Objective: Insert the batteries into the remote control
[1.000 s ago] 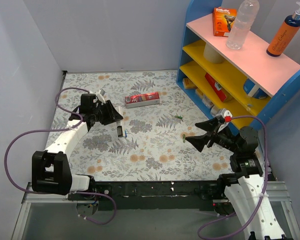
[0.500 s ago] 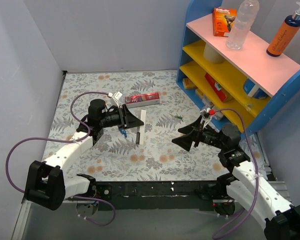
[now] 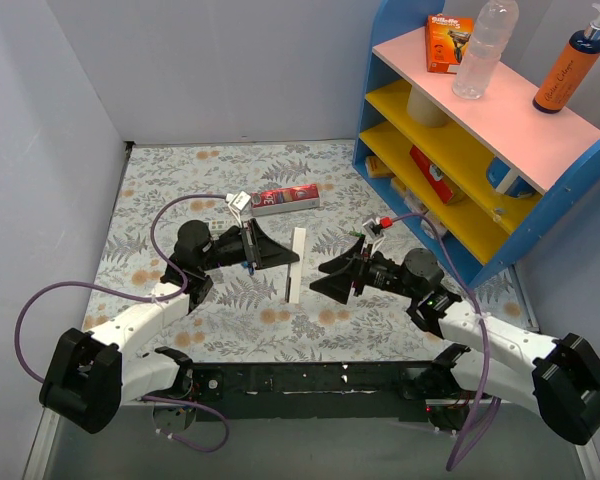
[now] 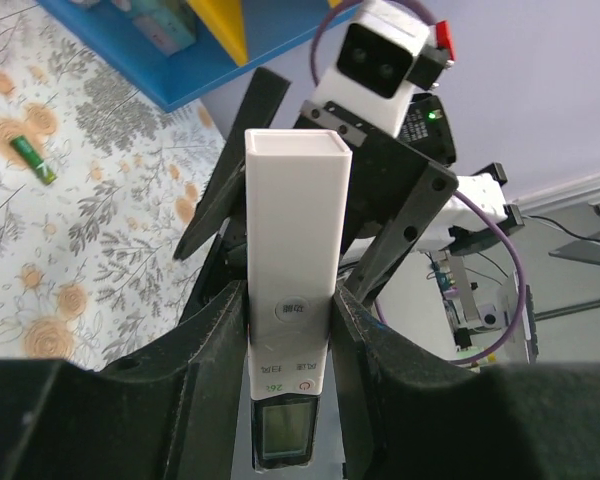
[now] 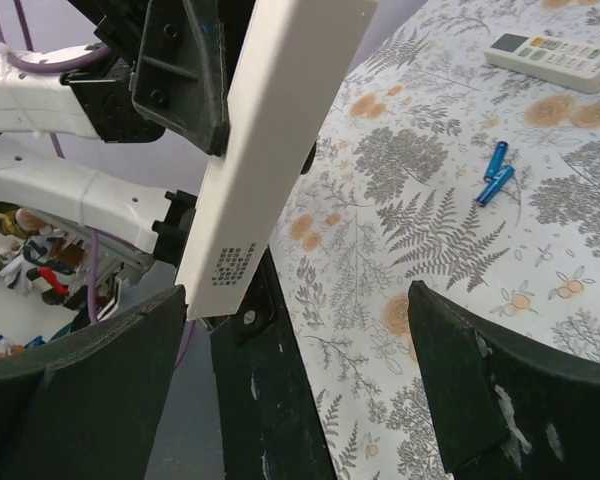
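Note:
The white remote control [image 3: 292,285] is held off the table in my left gripper [image 3: 280,255], which is shut on its sides near the middle. In the left wrist view the remote [image 4: 295,220] shows its button face, and its far end looks hollow. My right gripper [image 3: 318,280] is open and empty and faces the remote. In the right wrist view the remote's back [image 5: 270,150] reaches in beside the left finger of that gripper [image 5: 298,300]. Two blue batteries [image 5: 495,172] lie on the table beyond. A green battery [image 3: 357,235] lies near the shelf; one also shows in the left wrist view [image 4: 32,160].
The red carton [image 3: 285,198] lies behind the grippers. A flat white piece with a small display and buttons [image 5: 555,55] lies on the table past the blue batteries. The blue and yellow shelf unit [image 3: 450,150] stands at the right. Grey walls close the left and back.
My left gripper has lifted the remote and carried it right toward the middle. My right gripper has swung left from near the shelf and now faces the remote.

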Robot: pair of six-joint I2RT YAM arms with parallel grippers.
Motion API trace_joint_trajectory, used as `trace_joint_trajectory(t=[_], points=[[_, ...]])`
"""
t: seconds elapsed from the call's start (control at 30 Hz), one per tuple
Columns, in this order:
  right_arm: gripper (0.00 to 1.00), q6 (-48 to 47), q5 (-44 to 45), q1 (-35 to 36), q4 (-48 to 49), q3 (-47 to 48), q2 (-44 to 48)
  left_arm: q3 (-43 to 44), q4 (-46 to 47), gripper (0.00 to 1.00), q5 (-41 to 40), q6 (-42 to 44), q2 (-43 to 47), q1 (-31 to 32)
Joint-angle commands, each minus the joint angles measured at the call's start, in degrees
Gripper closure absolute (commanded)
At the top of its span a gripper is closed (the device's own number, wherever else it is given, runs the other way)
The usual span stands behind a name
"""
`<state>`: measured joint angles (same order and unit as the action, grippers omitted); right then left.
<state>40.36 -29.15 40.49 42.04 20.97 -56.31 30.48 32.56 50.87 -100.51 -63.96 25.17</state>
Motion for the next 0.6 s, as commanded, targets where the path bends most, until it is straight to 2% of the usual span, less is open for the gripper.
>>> trace_joint_trajectory(t=[0.0,0.27,0.57], points=[[0.02,1.8,1.4,2.8,9.3,4.0,-3.4,-0.2,9.4,1.00,1.0,-3.4,1.6,1.1],[0.04,5.4,-2.2,4.8,18.9,5.3,-8.0,-0.9,11.7,1.00,-0.4,-3.0,0.9,1.5],[0.10,5.7,-2.7,6.4,20.3,7.2,-11.3,-0.7,16.6,1.00,-0.2,-4.7,-0.8,2.5]])
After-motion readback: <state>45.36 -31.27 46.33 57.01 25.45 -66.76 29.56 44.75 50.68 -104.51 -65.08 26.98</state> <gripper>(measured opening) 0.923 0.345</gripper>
